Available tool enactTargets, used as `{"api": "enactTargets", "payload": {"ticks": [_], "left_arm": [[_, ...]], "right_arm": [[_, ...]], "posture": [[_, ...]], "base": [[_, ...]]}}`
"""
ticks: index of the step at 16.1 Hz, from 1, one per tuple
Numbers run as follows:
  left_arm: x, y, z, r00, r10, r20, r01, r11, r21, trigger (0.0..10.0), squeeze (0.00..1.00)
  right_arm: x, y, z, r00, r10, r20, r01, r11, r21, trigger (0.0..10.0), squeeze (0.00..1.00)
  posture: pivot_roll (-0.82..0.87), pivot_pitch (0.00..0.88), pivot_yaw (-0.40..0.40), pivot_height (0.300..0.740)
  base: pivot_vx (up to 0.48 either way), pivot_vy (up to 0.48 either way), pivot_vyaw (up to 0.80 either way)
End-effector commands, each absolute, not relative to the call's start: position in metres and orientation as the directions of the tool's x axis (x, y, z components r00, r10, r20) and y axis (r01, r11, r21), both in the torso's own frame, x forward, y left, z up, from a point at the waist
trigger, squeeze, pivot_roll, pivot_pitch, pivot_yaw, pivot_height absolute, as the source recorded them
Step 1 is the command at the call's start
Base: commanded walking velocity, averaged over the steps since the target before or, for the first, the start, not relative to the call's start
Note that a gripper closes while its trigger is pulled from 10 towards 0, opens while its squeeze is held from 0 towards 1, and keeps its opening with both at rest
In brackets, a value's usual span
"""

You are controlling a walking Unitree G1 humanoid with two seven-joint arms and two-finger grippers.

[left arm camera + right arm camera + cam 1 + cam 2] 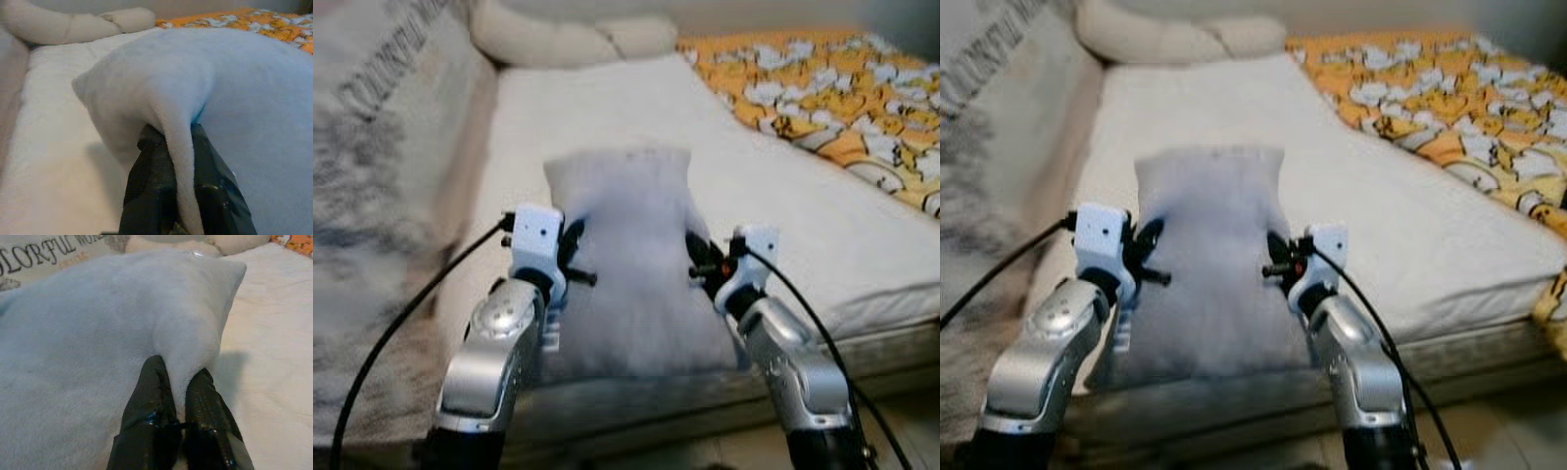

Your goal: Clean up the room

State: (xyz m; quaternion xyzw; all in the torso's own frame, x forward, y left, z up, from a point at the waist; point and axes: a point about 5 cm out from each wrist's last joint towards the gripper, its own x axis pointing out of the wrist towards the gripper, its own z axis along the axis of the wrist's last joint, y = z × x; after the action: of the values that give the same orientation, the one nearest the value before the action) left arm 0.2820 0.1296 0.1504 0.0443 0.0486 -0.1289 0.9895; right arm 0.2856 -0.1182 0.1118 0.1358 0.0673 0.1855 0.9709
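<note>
Two grippers on one pale fluffy pillow (631, 264) at the mattress (783, 206) near edge, left gripper (182, 147) pinching its left side, right gripper (178, 382) its right, wrist views show the folds clamped, orange patterned blanket (832, 88) far right

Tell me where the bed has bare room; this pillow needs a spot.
Bare mattress lies beyond the pillow, up to the bolster. The far right is covered by the orange blanket. Left tool and right tool each pinch a pillow edge.
</note>
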Motion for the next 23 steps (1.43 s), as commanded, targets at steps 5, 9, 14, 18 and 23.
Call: {"api": "enactTargets", "payload": {"ticks": [5,9,14,18,23], "left_arm": [[0.285,0.152,0.166,0.994,-0.101,-0.046,0.106,0.990,0.097,10.0,0.00],[0.287,0.157,0.168,0.995,-0.084,-0.047,0.089,0.989,0.117,10.0,0.00],[0.287,0.156,0.171,0.992,-0.121,-0.025,0.123,0.987,0.103,10.0,0.00],[0.287,0.158,0.170,0.993,-0.119,-0.025,0.121,0.988,0.100,10.0,0.00],[0.287,0.157,0.169,0.990,-0.136,-0.027,0.138,0.986,0.098,10.0,0.00]], "right_arm": [[0.294,-0.116,0.117,0.922,0.383,-0.058,-0.351,0.889,0.293,10.0,0.00],[0.296,-0.113,0.115,0.916,0.396,-0.066,-0.362,0.885,0.292,10.0,0.00],[0.294,-0.102,0.111,0.885,0.458,-0.083,-0.423,0.866,0.266,10.0,0.00],[0.295,-0.100,0.109,0.879,0.469,-0.090,-0.434,0.863,0.258,10.0,0.00],[0.295,-0.103,0.109,0.889,0.448,-0.091,-0.414,0.873,0.258,10.0,0.00]], "posture": [[-0.01,0.011,0.023,0.740],[-0.01,0.010,0.031,0.740],[0.00,0.000,0.027,0.740],[0.00,0.000,0.021,0.740],[-0.01,0.000,0.019,0.740]], "base": [[0.000,-0.288,0.09],[0.000,0.000,0.00],[0.242,0.000,0.50],[0.368,0.000,0.20],[0.370,0.000,0.00]]}}
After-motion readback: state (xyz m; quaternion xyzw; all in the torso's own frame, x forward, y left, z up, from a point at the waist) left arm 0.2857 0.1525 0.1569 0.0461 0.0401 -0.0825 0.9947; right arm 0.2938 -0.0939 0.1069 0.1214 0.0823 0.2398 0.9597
